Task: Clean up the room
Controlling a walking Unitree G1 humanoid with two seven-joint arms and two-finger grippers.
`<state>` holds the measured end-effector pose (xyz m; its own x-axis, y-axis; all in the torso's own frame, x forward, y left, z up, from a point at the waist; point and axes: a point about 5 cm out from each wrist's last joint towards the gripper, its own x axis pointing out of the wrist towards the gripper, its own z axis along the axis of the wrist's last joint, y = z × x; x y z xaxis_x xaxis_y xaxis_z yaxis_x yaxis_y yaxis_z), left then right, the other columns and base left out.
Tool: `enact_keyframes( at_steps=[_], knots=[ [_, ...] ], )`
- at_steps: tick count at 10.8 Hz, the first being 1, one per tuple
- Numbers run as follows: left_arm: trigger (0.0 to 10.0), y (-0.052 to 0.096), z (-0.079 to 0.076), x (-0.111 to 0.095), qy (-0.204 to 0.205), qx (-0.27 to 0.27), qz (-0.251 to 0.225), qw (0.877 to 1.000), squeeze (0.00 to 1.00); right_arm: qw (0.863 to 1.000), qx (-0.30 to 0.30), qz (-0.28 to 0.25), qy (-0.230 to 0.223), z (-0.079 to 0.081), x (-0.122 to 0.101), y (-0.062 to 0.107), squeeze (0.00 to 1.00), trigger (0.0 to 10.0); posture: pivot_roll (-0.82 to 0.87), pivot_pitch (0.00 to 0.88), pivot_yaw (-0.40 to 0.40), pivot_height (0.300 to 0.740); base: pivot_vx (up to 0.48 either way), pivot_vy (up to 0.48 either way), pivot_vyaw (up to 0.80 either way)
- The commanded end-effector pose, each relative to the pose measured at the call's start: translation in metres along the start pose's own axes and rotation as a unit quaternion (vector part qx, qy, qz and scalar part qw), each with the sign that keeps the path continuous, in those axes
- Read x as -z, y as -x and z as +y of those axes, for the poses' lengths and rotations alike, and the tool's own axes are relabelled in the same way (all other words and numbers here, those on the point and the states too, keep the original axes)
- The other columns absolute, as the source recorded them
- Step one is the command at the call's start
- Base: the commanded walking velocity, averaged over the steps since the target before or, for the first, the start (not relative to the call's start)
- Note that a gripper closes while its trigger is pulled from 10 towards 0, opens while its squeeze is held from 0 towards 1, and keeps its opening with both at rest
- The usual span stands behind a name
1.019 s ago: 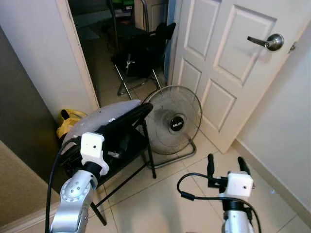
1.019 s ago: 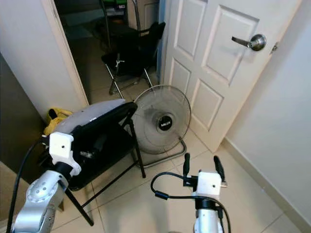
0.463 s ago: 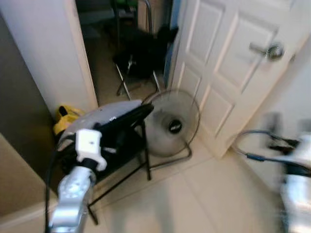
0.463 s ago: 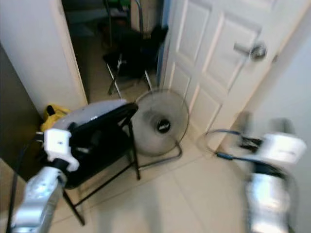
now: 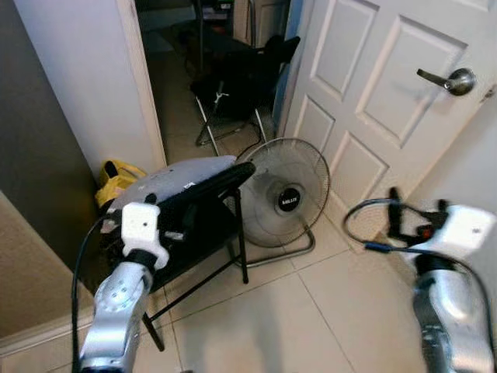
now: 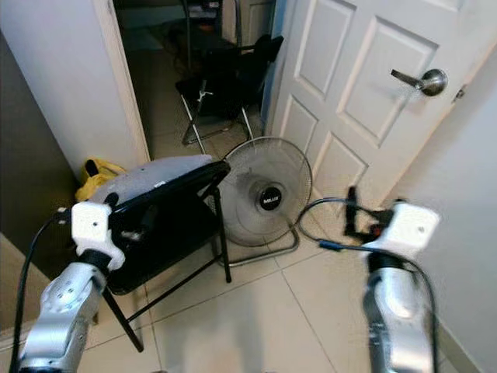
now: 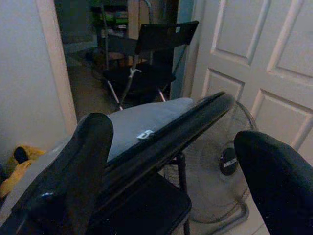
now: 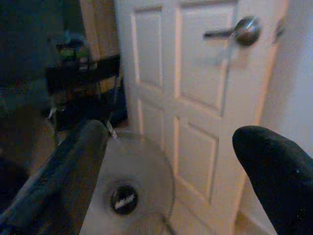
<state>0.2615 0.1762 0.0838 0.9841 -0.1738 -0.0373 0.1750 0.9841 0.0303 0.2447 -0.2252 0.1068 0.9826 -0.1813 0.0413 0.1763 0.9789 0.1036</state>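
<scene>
The round wire-caged floor fan (image 5: 286, 194) stands by the white panelled door (image 5: 373, 93), ahead of the empty, wide-spread right hand (image 5: 415, 221). Probably light, with a flimsy cage, so its metal base loop seems the safer hold. The left hand (image 7: 171, 156), also spread wide, hovers beside the black folding chair (image 5: 186, 210).

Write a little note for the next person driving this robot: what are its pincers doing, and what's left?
Left pincer: open, holding nothing, raised by the unfolded black chair.
Right pincer: open, holding nothing, raised toward the white door.
Floor fan stands beside the chair, in front of the door; a yellow thing lies by the wall behind the chair.
Done: nothing visibly tidied yet.
Left: probably the chair, fan and yellow thing.
</scene>
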Motion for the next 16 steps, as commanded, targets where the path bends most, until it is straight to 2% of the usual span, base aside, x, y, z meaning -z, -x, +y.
enact_keyframes(
  at_steps=[1, 2, 3, 5, 7, 9, 16],
  knots=[
    [10.0, -0.001, -0.013, -0.004, -0.009, 0.026, -0.004, 1.0, 0.0, 1.0, -0.012, 0.026, -0.005, 0.002, 0.005, -0.003, 0.0, 10.0, 0.0, 0.0, -0.055, 0.74, 0.0, 0.0, 0.0],
    [10.0, 0.0, -0.014, -0.004, -0.007, 0.025, -0.006, 1.0, 0.0, 0.999, -0.015, 0.031, -0.006, 0.003, 0.007, -0.004, 0.0, 10.0, 0.0, 0.0, -0.056, 0.74, 0.0, 0.0, 0.0],
    [10.0, 0.0, -0.011, 0.0, 0.011, -0.007, -0.005, 1.0, 0.0, 0.998, -0.033, 0.049, -0.006, 0.008, 0.012, -0.008, 0.0, 10.0, 0.02, 0.0, -0.071, 0.74, 0.0, 0.0, 0.0],
    [10.0, 0.0, -0.015, 0.002, 0.009, -0.003, 0.0, 1.0, 0.0, 0.997, -0.053, 0.062, 0.002, 0.018, 0.018, -0.006, 0.0, 10.0, 0.02, 0.0, -0.071, 0.74, 0.0, 0.0, 0.0],
    [10.0, 0.001, -0.014, -0.001, 0.0, 0.006, 0.007, 1.0, 0.0, 0.992, -0.1, 0.077, 0.014, 0.032, 0.022, 0.0, 0.0, 10.0, 0.01, 0.0, -0.066, 0.74, 0.0, 0.0, 0.0],
    [10.0, -0.002, -0.014, -0.003, 0.0, 0.01, 0.005, 1.0, 0.0, 0.991, -0.1, 0.084, 0.017, 0.033, 0.027, 0.008, 0.01, 10.0, 0.0, 0.0, -0.058, 0.74, 0.0, 0.0, 0.0],
    [10.0, -0.002, -0.014, -0.003, 0.0, 0.01, 0.005, 1.0, 0.0, 0.991, -0.1, 0.084, 0.017, 0.033, 0.027, 0.008, 0.01, 10.0, 0.0, 0.0, -0.058, 0.74, 0.0, 0.0, 0.0]
  ],
)
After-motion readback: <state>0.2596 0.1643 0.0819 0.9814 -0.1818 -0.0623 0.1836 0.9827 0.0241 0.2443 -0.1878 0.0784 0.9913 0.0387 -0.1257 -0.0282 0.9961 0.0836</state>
